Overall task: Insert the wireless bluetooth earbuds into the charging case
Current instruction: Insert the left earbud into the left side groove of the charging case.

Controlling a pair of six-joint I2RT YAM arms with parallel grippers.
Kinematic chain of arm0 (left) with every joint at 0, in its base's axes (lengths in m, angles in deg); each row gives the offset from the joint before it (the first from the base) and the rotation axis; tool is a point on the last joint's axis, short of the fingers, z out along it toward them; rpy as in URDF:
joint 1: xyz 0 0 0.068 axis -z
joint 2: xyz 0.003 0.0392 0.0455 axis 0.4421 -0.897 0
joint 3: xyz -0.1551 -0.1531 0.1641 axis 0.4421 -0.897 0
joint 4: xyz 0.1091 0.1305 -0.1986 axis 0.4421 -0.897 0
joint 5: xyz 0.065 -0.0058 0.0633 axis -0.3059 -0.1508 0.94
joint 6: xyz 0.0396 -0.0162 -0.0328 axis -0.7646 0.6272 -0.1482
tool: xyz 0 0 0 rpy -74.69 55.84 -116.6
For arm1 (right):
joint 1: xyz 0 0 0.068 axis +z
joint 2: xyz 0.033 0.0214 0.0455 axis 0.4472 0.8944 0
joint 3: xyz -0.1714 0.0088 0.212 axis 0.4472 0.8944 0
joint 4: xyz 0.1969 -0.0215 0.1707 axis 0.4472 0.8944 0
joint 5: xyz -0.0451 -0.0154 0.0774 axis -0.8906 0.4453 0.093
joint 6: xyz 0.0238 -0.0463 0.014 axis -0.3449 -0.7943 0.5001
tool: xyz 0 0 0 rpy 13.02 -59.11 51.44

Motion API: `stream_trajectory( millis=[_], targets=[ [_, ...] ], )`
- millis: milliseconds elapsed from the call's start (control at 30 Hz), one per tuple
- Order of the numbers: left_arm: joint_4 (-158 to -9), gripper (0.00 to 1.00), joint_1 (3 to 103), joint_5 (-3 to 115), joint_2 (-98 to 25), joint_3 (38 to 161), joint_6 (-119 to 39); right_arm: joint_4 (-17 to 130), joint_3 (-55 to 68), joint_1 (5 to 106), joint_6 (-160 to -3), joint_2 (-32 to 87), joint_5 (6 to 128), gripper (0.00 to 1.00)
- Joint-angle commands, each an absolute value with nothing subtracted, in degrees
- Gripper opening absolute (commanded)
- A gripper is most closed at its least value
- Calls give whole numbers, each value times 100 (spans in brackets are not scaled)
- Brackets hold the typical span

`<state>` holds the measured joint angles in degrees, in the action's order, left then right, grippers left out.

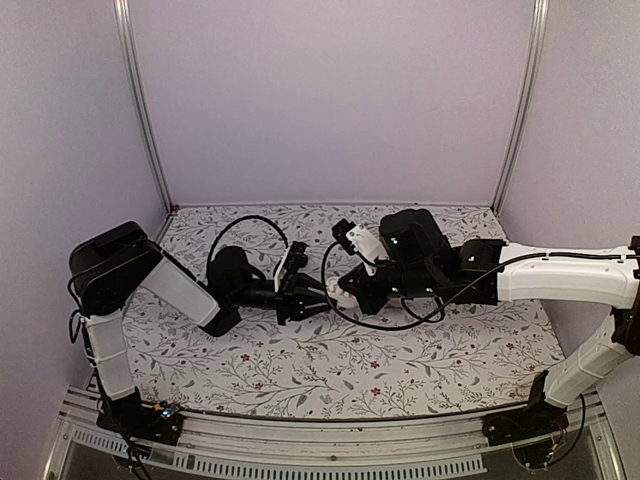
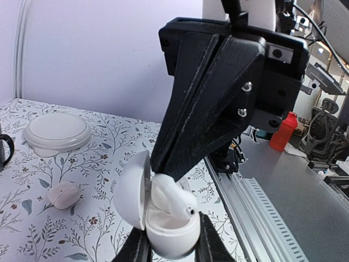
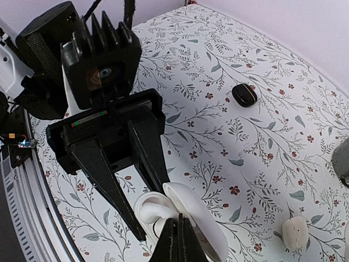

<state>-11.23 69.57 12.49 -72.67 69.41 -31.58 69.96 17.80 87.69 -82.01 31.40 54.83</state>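
Fingers-wise: got the left gripper (image 2: 173, 252) clamped on the open charging case (image 2: 170, 232), over the floral table (image 2: 32, 218). Got the right gripper (image 3: 178, 241) pinched fully together, tips resting on the white earbud (image 2: 174, 199) in the case.

Top external: mounted high behind the arm bases, angled down and forward, taking in the whole floral surface (image 1: 330, 370) from afar. Left wrist: close behind the left hand (image 2: 172, 248), aimed low across the surface toward the right hand (image 2: 161, 164). Right wrist: close above the right hand, tilted steeply down, facing the left hand. Shared by all three: the mid-surface meeting point of both hands. Shared by both wrist views: the charging case (image 2: 169, 234) in close-up.
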Motion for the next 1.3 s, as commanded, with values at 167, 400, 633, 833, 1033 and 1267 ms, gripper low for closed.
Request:
stream_trajectory(
  millis=[167,400,633,833,1033,1267],
  targets=[
    [-1158,0,6967,1309,-7046,6949,-3284,7028,1706,8902,-8153,3252,5770,3],
    [-1360,0,6990,1378,-6957,6949,-3435,7057,1714,8953,-8143,3317,5853,3],
    [-1433,0,6988,1411,-6867,6942,-3501,7089,1790,9010,-8110,3308,5843,3],
    [-1593,0,6995,1534,-6764,6927,-3681,7116,1834,9089,-8093,3315,5877,3],
    [-1961,0,7027,1798,-6554,6932,-4134,7154,1835,9127,-8071,3391,5926,3],
    [-2201,0,7063,1916,-6440,6972,-4394,7141,1780,9219,-8107,3458,5880,3]
  ],
)
